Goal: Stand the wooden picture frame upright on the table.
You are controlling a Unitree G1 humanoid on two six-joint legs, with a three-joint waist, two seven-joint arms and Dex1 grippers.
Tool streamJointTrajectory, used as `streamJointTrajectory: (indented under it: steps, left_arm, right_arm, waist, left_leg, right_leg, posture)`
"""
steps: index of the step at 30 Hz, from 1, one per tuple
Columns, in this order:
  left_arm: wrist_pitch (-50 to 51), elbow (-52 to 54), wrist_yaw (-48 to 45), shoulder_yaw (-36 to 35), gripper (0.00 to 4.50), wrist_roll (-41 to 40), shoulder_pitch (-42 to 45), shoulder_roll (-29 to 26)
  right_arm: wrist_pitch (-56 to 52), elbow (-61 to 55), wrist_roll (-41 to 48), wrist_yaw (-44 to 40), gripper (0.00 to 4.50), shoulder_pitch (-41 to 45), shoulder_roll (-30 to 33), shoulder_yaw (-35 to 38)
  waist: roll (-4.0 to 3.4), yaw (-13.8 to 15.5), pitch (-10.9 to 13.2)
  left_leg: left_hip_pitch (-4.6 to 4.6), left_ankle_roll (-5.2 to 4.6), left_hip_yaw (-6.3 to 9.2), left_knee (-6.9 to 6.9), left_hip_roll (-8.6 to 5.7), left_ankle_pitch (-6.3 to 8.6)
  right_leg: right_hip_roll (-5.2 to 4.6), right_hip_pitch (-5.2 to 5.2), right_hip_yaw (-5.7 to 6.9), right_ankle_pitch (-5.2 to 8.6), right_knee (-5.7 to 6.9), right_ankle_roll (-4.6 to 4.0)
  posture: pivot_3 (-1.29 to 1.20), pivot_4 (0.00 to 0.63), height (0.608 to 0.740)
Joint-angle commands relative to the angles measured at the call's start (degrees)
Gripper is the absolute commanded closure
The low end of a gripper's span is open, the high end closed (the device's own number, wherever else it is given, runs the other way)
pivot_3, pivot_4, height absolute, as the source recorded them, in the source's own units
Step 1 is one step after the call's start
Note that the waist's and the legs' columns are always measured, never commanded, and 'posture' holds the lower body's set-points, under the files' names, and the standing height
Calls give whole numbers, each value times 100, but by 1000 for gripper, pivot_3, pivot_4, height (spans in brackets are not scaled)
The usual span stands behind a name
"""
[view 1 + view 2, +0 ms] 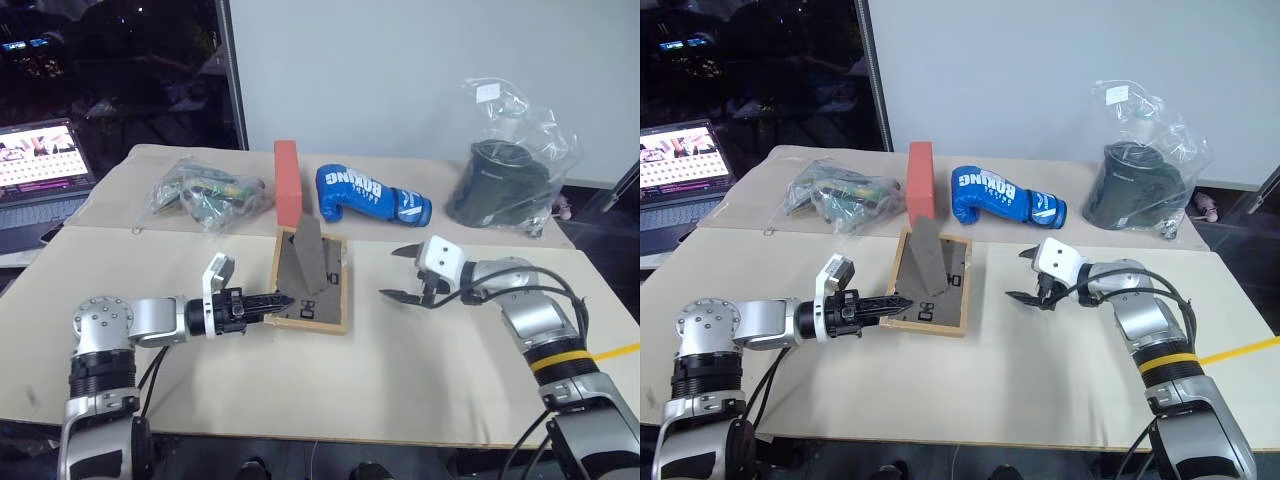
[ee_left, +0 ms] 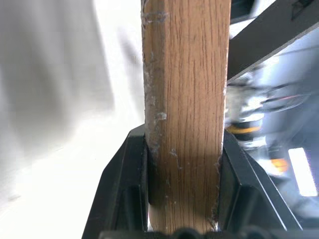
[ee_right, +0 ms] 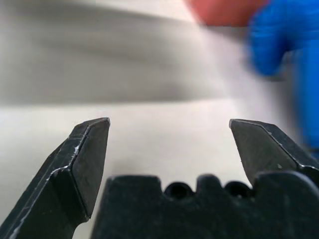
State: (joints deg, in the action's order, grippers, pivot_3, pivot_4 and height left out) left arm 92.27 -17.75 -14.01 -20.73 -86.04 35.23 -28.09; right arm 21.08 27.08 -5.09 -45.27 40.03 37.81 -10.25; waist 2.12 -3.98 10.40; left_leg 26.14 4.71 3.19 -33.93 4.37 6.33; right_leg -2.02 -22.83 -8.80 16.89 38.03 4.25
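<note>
1. Clamped on the near left rim of the wooden picture frame [image 1: 312, 284] are the jaws of the left gripper [image 1: 277, 299]; the right gripper [image 1: 406, 274] holds its jaws wide apart with nothing between them, just right of the frame and clear of it.
2. Beneath everything is the table [image 1: 400, 380], pale beige, with a seam between its boards.
3. At the back right sits a dark object in a clear plastic bag [image 1: 510, 170].
4. A blue boxing glove [image 1: 370, 195] lies behind the frame.
5. Left of it lies a crumpled bag [image 1: 205, 192].
6. The frame is held back-side up near the table's middle, easel stand [image 1: 308, 258] raised, its far edge by the red-orange block [image 1: 288, 183].
</note>
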Motion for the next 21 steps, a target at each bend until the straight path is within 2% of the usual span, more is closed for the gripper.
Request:
streamJointTrajectory:
  steps: [1,4,6,10,17,21]
  left_arm:
    - [-205,-32,640,163,3365,-1277,-160,117]
    - [-699,211,1341,719,3365,-2296,-503,71]
    - [-923,406,1571,993,3365,-2647,-667,90]
    - [-1145,577,1633,1100,3365,-2696,-766,138]
    - [-1222,566,1706,1285,3365,-2696,-715,17]
    - [-1235,680,1764,1422,3365,-2696,-753,-348]
  right_arm:
    - [1975,251,-993,1419,20,-64,14,60]
    - [2794,311,-1742,2333,20,-216,-45,-29]
    - [3182,276,-2226,2866,20,-341,-106,-116]
    - [3505,53,-2465,3316,20,-506,-318,-176]
    - [3622,-80,-2566,3425,20,-379,-454,-303]
    - [3705,62,-2447,3375,957,-286,-404,-348]
  waist:
    - [0,3,0]
    - [0,5,0]
    - [0,22,-1]
    - [0,39,0]
    - [0,33,0]
    - [1,27,0]
  left_leg:
    - [0,0,0,2,-5,0]
    - [-1,2,-1,3,-10,-2]
    - [-2,5,2,2,-13,-4]
    - [-15,5,7,1,-28,-14]
    - [-50,0,11,8,-43,-31]
    - [-50,0,13,10,-43,-31]
  right_leg:
    - [-8,-1,0,-1,3,-1]
    - [-17,0,0,-3,5,-5]
    - [-20,2,1,-4,7,-6]
    - [-30,20,4,-4,9,-5]
    - [-45,61,9,-7,1,5]
    - [-45,60,11,-7,2,5]
  posture:
    - [0,150,730]
    - [0,150,730]
    - [0,150,730]
    - [0,150,730]
    - [0,150,730]
    - [0,150,730]
